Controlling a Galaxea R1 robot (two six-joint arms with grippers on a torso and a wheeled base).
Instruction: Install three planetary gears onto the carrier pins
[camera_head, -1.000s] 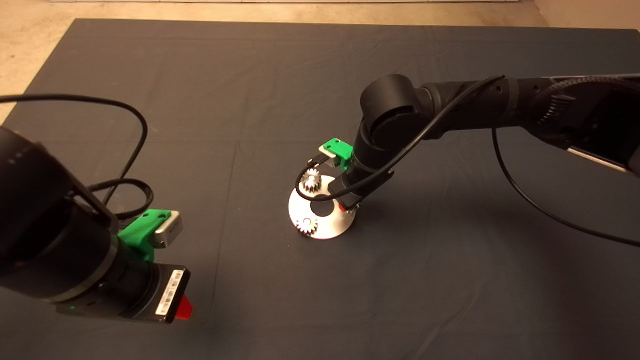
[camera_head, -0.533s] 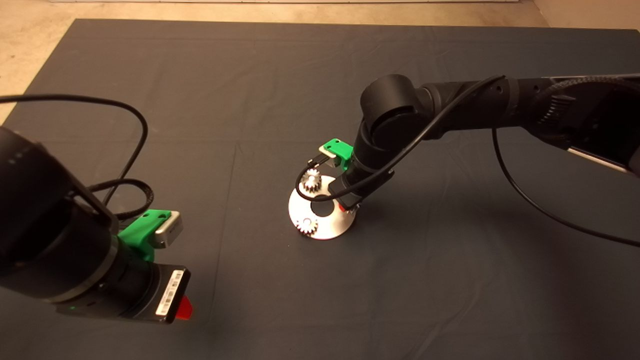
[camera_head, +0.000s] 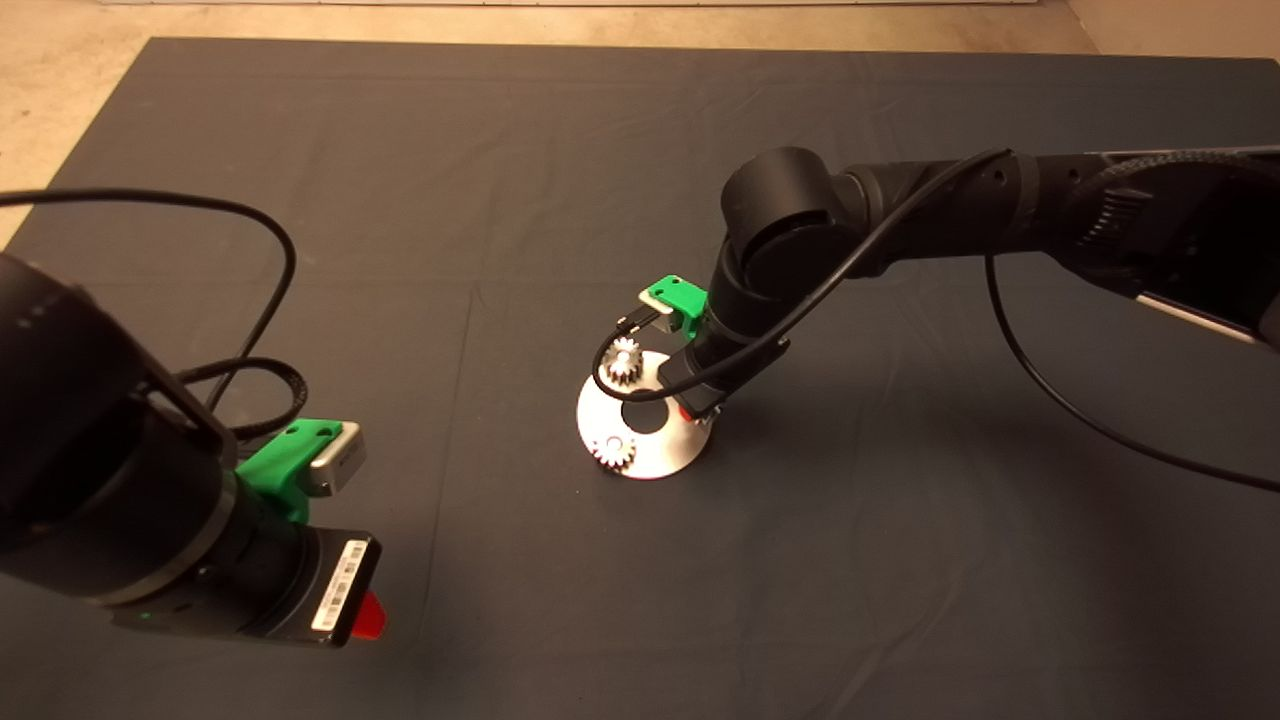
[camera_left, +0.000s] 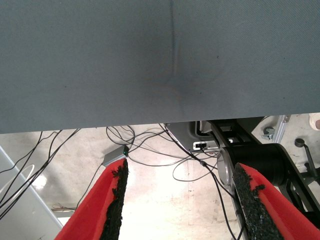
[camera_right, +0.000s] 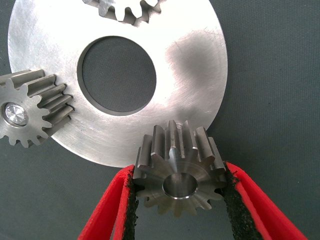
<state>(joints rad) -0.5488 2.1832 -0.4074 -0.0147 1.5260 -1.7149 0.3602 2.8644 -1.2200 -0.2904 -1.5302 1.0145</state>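
The silver carrier plate (camera_head: 655, 450) lies mid-mat, also in the right wrist view (camera_right: 190, 55). Two planetary gears sit on its pins: one at the far side, and one at the near side, with its pin's top showing in its centre (camera_right: 15, 114). My right gripper (camera_right: 180, 182) is shut on the third gear (camera_right: 177, 172) at the plate's right rim. In the head view my right gripper (camera_head: 693, 413) hides that gear. I cannot tell whether it sits on the third pin, which is hidden.
My left gripper (camera_head: 368, 612) waits open and empty at the mat's lower left; its wrist view (camera_left: 177, 200) looks past the mat's edge at cables (camera_left: 150, 150) on the floor. The right arm's black cable (camera_head: 610, 350) loops over the far gear.
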